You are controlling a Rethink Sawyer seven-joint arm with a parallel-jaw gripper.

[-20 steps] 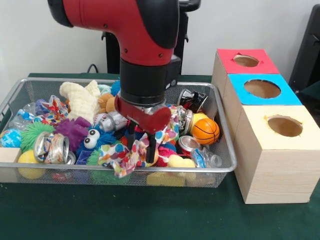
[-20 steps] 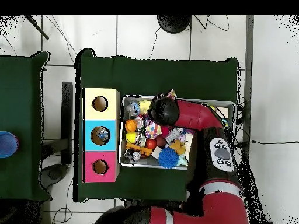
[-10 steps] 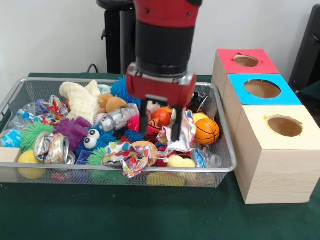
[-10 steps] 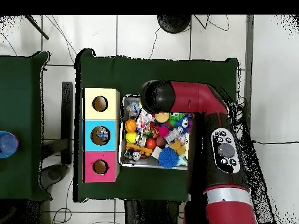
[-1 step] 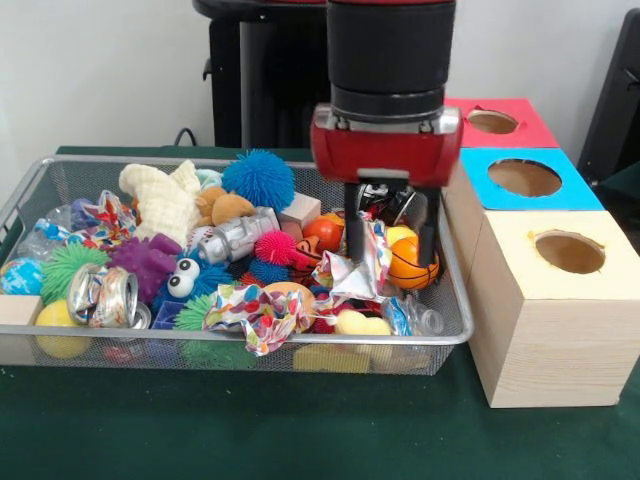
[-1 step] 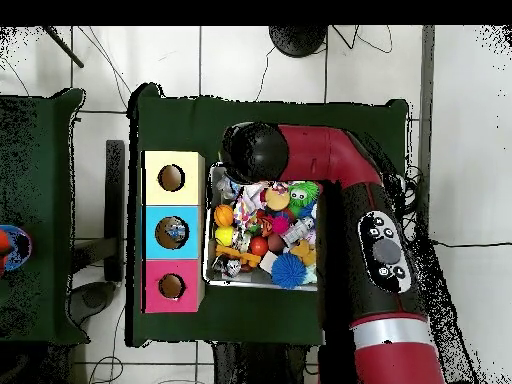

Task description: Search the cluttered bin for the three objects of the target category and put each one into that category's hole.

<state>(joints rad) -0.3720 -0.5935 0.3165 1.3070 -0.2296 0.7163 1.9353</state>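
Bin (image 5: pixel 452 300): packed with toys, no bare floor.
Holes (image 5: pixel 569 251): tops unobstructed.
Table (image 5: pixel 250 425): near strip free.

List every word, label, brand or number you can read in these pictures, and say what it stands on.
No text can be read anywhere.
Crushed cans in the wire bin: printed patterns, too blurred to read.
Crumpled wrappers: dots and colours only, no letters made out.
Red, blue and yellow boxes: plain tops with holes, no labels.
Gripper: no marking visible.

Wooden boxes with round holes: 3, topped red (image 5: pixel 494 121), blue (image 5: pixel 524 178), yellow (image 5: pixel 568 252)
Wire mesh bins: 1 (image 5: pixel 452 310)
Orange basketballs: 1 (image 5: pixel 404 264)
Blue spiky balls: 1 (image 5: pixel 258 179)
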